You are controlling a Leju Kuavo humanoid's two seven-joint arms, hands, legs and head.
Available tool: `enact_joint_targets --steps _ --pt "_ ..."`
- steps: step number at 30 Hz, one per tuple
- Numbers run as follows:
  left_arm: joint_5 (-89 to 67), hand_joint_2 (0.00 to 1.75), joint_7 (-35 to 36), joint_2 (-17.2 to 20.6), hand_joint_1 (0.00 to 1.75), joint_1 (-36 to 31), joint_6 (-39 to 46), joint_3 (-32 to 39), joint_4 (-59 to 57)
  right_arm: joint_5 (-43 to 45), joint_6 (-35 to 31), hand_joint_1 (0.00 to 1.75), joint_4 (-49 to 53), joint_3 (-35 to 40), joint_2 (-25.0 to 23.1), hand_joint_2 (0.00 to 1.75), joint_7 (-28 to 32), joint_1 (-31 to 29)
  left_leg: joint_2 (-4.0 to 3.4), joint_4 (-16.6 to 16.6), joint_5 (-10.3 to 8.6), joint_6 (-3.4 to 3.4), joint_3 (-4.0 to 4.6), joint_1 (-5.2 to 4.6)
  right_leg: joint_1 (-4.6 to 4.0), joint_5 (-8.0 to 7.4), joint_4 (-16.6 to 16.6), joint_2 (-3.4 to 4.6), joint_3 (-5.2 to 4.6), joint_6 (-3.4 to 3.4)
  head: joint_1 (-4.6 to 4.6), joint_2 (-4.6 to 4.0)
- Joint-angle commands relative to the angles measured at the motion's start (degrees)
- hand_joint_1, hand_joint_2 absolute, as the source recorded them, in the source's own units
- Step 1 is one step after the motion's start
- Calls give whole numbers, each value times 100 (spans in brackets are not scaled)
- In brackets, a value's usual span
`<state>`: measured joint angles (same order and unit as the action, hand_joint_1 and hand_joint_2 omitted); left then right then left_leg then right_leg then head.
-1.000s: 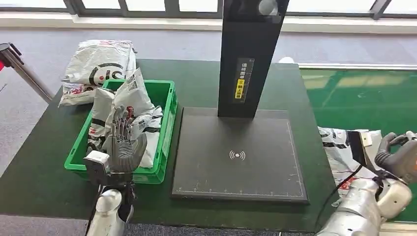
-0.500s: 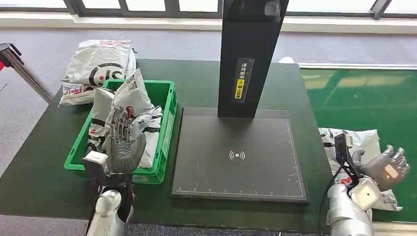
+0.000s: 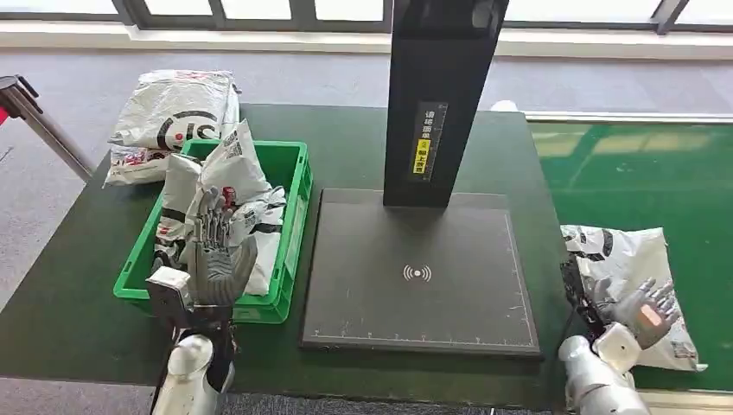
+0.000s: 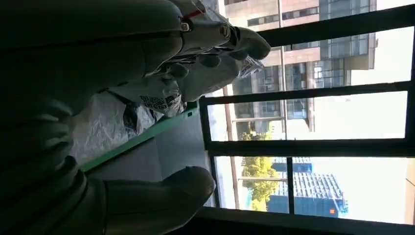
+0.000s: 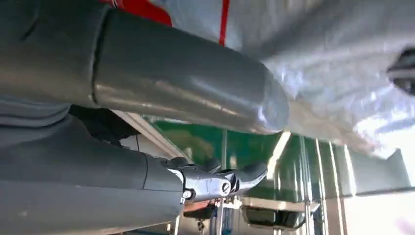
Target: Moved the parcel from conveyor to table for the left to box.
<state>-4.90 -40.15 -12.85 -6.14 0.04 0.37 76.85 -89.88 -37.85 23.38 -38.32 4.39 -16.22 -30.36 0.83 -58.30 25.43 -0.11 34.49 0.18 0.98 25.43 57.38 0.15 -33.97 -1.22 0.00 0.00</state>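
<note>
The grey-white parcel [image 3: 624, 258] with red and black print lies on the green conveyor [image 3: 622, 164], right of the table. My right hand [image 3: 637, 309] hovers over its near end, palm turned down and fingers spread, holding nothing. In the right wrist view the thumb [image 5: 195, 93] lies close along the parcel's shiny skin [image 5: 337, 68]. My left hand [image 3: 213, 252] stands upright with fingers apart at the near wall of the green box [image 3: 300, 207], empty. The left wrist view has the hand [image 4: 147, 63] before the box rim [image 4: 142, 138].
Several parcels [image 3: 232, 183] fill the green box, and another parcel [image 3: 173, 108] lies behind it on the dark table [image 3: 69, 285]. A black scanner plate [image 3: 419, 294] with a tall black column [image 3: 436, 95] takes the table's middle. A barrier post [image 3: 35, 121] stands far left.
My right hand came in from the right edge, lowered over the parcel's near end, and its curled fingers spread. The left hand and the box have not moved.
</note>
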Motion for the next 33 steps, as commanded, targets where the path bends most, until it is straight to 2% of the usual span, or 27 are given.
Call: enact_joint_targets --steps 1,18,21,24,25,29,30,31,33 --pt "6 175 15 188 0 -121 -18 -18 -233 -12 336 0 -988 416 160 0 -77 -359 -14 3 1 -2 -6 0 -1 -2 -2 9 2 5 0 0" --pt "6 175 15 188 0 -121 -18 -18 -233 -12 336 0 -988 416 160 0 -77 -359 -15 4 1 -3 -9 1 -2 -2 -5 9 5 7 0 0" --pt "27 175 15 209 0 -148 -38 10 -251 -12 1175 0 -1058 936 211 0 -674 -374 -14 3 1 -2 -7 0 -1 -1 -3 8 2 5 0 0" --pt "28 175 15 205 0 -180 -58 47 -262 -5 1825 0 -1094 1029 214 0 -963 -381 -15 5 0 -2 -9 1 -3 -2 -5 8 5 6 0 0" --pt "28 175 15 199 0 -180 -58 68 -258 -12 2111 0 -1110 1069 212 175 -1044 -381 -21 8 1 -3 -16 2 -4 -4 -9 13 10 9 0 0" --pt "30 175 15 202 0 -153 -41 109 -227 -12 2502 0 -1121 1240 217 175 -1215 -381 -29 4 -1 -2 -25 4 -5 -4 -9 18 16 6 0 0" --pt "35 175 15 205 0 -139 -45 115 -210 22 2598 51 -1116 1193 206 175 -1230 -385 -34 11 -4 -3 -31 4 -6 -8 -15 18 22 9 0 0" --pt "40 175 15 203 0 -125 -21 137 -207 9 2675 175 -1095 1166 197 175 -1236 -367 -38 10 -1 -4 -38 7 -8 -8 -17 23 27 8 0 0" --pt "48 175 15 216 0 -115 -30 134 -192 13 2763 175 -1093 1133 184 175 -1249 -340 -45 11 -2 -4 -47 8 -9 -10 -22 23 34 9 0 0"
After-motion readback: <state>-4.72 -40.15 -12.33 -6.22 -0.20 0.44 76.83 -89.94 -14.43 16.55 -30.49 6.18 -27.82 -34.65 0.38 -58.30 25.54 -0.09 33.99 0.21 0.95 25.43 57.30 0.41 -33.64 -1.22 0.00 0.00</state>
